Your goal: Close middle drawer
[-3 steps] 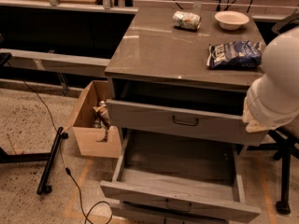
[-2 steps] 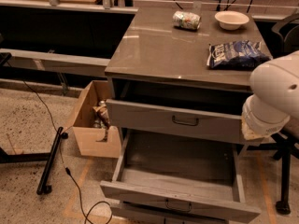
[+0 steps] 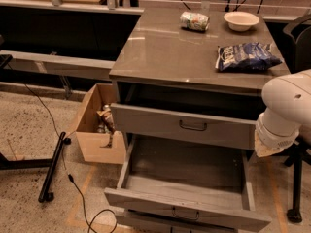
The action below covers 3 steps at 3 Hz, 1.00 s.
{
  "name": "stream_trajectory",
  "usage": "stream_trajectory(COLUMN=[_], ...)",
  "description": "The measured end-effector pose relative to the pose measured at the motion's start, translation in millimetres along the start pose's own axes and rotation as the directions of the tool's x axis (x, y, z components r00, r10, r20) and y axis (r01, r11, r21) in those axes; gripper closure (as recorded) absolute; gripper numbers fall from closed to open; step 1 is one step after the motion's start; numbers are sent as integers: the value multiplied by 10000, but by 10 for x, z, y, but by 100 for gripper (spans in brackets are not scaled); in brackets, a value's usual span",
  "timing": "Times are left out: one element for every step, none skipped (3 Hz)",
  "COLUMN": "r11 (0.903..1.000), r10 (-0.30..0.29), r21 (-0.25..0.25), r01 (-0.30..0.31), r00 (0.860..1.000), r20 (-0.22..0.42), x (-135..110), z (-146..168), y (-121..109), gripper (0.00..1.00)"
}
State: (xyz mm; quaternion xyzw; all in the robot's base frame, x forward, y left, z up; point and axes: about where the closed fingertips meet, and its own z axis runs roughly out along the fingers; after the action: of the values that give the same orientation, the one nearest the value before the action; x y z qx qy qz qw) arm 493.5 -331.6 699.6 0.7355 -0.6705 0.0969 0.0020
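The middle drawer (image 3: 146, 202) is pulled far out of the grey cabinet (image 3: 170, 52). It has a low face panel with a small dark bar handle (image 3: 185, 214) and an empty grey interior (image 3: 187, 166). Above it the top drawer (image 3: 155, 123), with a taller face panel, stands slightly open. A white rounded segment of my arm (image 3: 286, 108) shows at the right edge, beside the top drawer's right end. The gripper itself is in view there too.
On the cabinet top lie a blue chip bag (image 3: 245, 56), a can (image 3: 194, 21) and a white bowl (image 3: 241, 20). An open cardboard box (image 3: 95, 130) stands on the floor to the left. A black stand leg (image 3: 52, 166) and cable lie left; a black chair base (image 3: 296, 188) stands right.
The white arm segment has moved down a little along the right edge. The drawers have not moved.
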Motion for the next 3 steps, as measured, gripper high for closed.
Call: stream_trajectory(r11=[10000, 9960, 9853], r10=[-2, 597, 1316], r21=[26, -701, -1292], r01=[2, -561, -1115], r00=[10000, 9969, 9783], r20=[-15, 505, 1597], x=[1, -130, -392], z=[-16, 392, 929], y=[-1, 255, 684], gripper=[100, 100, 100])
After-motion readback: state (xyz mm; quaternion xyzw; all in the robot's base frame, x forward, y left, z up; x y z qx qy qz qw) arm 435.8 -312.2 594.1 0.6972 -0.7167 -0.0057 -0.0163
